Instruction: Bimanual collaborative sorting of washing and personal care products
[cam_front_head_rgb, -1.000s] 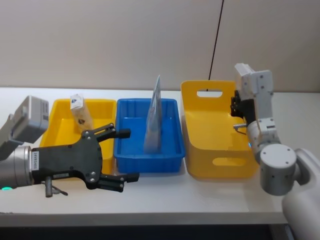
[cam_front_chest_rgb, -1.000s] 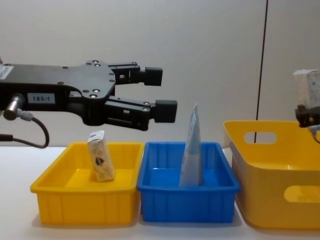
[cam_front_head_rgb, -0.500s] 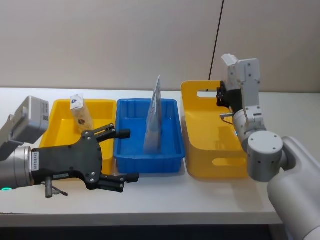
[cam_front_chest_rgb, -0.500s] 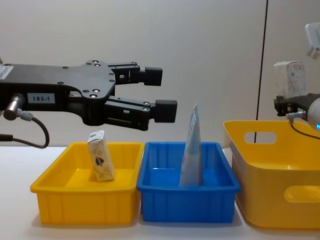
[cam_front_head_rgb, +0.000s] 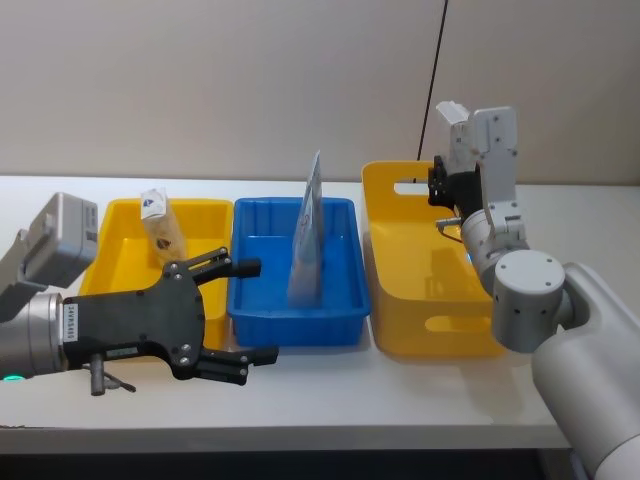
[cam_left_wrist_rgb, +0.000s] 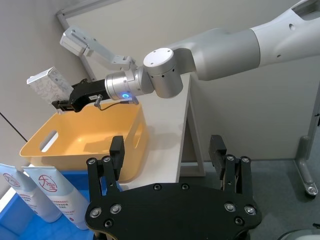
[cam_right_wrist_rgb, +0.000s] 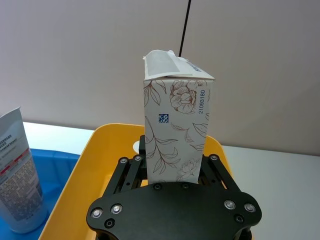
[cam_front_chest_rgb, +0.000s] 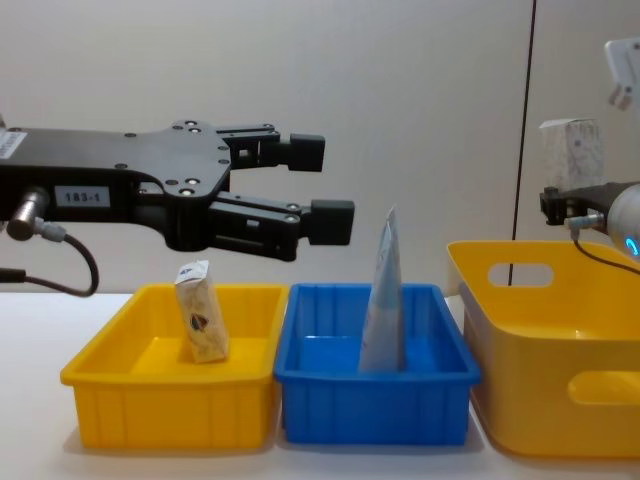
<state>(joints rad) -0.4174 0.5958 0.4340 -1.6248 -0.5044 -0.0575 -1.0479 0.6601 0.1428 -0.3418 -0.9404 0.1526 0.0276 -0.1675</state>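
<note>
The right gripper (cam_front_head_rgb: 440, 186) is clamped on the white pack (cam_right_wrist_rgb: 176, 125), holding it upright in the air over the back part of the large yellow bin (cam_front_head_rgb: 440, 322). The left gripper (cam_front_head_rgb: 254, 310) hovers with its fingers apart, near the small yellow bin (cam_front_head_rgb: 118, 222) and the blue bin (cam_front_head_rgb: 300, 326). The beige packet (cam_front_head_rgb: 160, 228) stands in the small yellow bin. The pale-blue pouch (cam_front_head_rgb: 308, 240) stands upright in the blue one.
</note>
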